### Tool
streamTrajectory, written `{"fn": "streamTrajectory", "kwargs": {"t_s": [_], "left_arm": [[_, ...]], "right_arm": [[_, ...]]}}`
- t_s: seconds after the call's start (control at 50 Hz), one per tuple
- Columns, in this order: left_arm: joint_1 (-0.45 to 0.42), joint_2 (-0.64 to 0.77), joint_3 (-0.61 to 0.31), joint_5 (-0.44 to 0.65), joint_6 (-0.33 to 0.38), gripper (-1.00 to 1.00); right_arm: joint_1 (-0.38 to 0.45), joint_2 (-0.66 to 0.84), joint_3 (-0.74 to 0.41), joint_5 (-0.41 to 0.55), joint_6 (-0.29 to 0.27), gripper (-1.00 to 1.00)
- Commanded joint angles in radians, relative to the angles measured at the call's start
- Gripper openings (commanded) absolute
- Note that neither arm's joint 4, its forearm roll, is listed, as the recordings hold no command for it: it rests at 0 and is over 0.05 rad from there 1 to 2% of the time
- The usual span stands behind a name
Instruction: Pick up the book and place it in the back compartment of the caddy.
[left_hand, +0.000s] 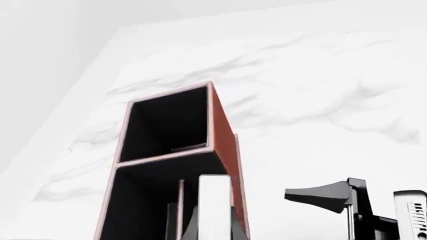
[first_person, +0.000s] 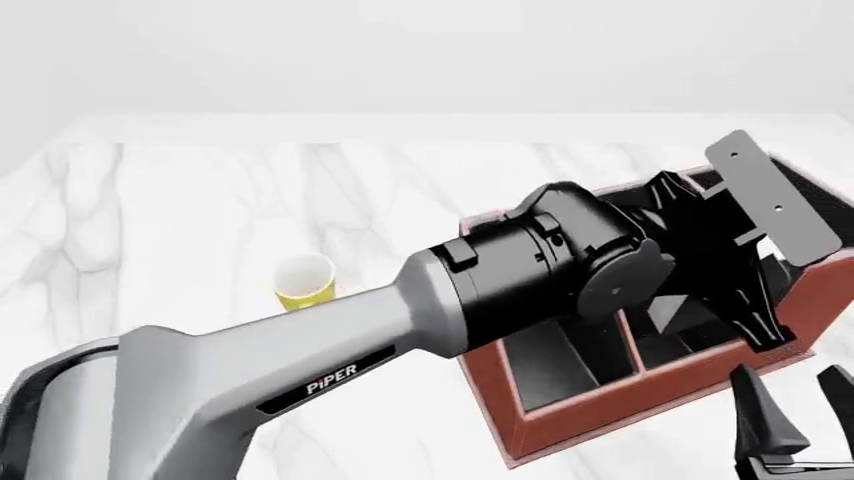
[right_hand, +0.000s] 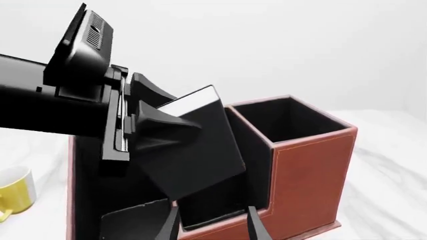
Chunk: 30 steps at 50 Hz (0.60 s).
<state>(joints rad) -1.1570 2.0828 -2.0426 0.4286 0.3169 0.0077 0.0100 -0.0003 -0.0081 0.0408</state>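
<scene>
Right wrist view shows the left gripper (right_hand: 157, 127) best: its black fingers are clamped on the book (right_hand: 193, 152), one finger (right_hand: 163, 127) pressed flat on the black cover, the white page edges showing along the upper edge. The book hangs tilted, its lower corner dipped inside the caddy (right_hand: 310, 170), over one of the low-walled cells just beside the tall-walled cell; whether it touches the lining cannot be told. The back compartment itself cannot be singled out with certainty from here. The yellow mug (right_hand: 15, 192) stands on the white marble table (right_hand: 393, 165) well apart from the caddy, on its far side from the tall cell.

In the left wrist view the book (left_hand: 215, 205) shows as a white strip of page edges between the fingers, poised above the caddy (left_hand: 223, 135), whose black-lined cells are split by a thin red-brown crossbar (left_hand: 167, 157).

In the front view the left arm (first_person: 400, 320) reaches across from the left and its gripper (first_person: 707, 255) sits over the caddy (first_person: 534, 420), hiding the book. The mug (first_person: 304, 280) stands to the left of the caddy. The right gripper (first_person: 801, 410) hovers near the caddy's near right corner, fingers spread apart and holding nothing; in its own view the fingertips (right_hand: 257, 227) frame the caddy's low front wall
</scene>
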Motion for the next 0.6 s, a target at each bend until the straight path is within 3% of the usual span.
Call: {"fn": "streamTrajectory", "kwargs": {"t_s": [0.02, 0.14, 0.48, 0.6], "left_arm": [[0.017, 0.015, 0.007, -0.046, 0.032, -1.0], [0.027, 0.025, -0.036, -0.01, 0.035, -1.0], [0.044, 0.067, -0.046, -0.024, 0.026, -1.0], [0.045, 0.084, 0.001, -0.083, 0.021, -1.0]], "right_arm": [[0.0, -0.004, 0.0, 0.004, 0.007, 1.0], [-0.001, -0.003, 0.0, 0.004, 0.007, 1.0], [-0.003, -0.005, 0.0, 0.005, 0.014, 1.0], [-0.004, -0.005, 0.0, 0.005, 0.013, 1.0]]}}
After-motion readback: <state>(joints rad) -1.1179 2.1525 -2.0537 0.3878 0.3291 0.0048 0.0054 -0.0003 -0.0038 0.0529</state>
